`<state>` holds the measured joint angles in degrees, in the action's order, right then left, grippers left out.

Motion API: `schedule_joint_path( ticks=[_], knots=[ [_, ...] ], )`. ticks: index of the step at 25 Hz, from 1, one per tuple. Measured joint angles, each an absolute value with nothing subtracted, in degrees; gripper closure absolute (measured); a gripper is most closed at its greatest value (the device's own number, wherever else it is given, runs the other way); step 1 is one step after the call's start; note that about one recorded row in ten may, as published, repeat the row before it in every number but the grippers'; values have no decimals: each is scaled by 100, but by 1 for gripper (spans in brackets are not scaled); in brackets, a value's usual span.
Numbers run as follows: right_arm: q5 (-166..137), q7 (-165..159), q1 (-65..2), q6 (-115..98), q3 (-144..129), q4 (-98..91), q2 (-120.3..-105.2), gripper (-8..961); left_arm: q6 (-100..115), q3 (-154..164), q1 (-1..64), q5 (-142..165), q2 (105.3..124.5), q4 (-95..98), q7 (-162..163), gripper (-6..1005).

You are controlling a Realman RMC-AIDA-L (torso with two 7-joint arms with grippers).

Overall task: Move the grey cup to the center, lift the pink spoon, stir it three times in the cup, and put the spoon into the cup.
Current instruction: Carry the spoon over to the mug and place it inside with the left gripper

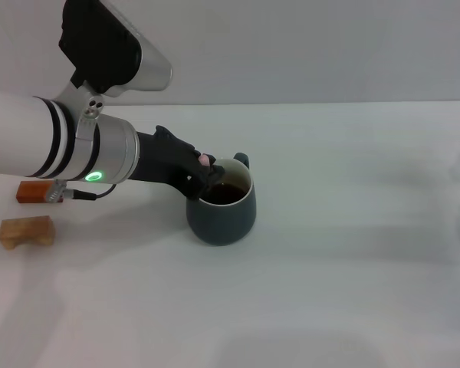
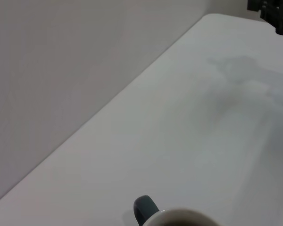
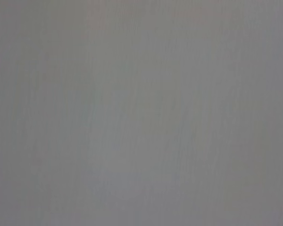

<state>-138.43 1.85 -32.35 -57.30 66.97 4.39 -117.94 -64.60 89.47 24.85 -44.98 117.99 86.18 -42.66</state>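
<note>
The grey cup point(image 1: 224, 212) stands near the middle of the white table, holding dark liquid, with its handle point(image 1: 241, 159) pointing to the far side. My left gripper point(image 1: 202, 175) reaches in from the left and hangs over the cup's near-left rim. It is shut on the pink spoon point(image 1: 205, 159). Only the spoon's pink end shows above the black fingers, and its lower part is hidden. The left wrist view catches the cup's handle point(image 2: 145, 209) and a strip of its white rim point(image 2: 188, 217). A black part point(image 2: 272, 13) far off in that view looks like my right gripper.
Two wooden blocks lie at the table's left: an orange-brown one point(image 1: 35, 190) and a pale one point(image 1: 27, 231) nearer the front. The table point(image 1: 353, 253) stretches white to the right and front of the cup. The right wrist view shows only a flat grey surface.
</note>
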Motion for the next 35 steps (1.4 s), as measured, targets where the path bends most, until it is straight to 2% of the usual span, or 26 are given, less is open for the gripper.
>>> schedule_joint_path(
  ticks=[17, 35],
  knots=[
    [-13856, 185, -3222, -5731, 6697, 449, -11804, 954, -5507, 9250, 2491, -4484, 11818, 8573, -4318, 852],
    [-13922, 185, -3268, -5731, 6697, 456, -11803, 954, -6379, 9087, 2458, -4279, 11823, 8733, -4228, 843]
  ],
)
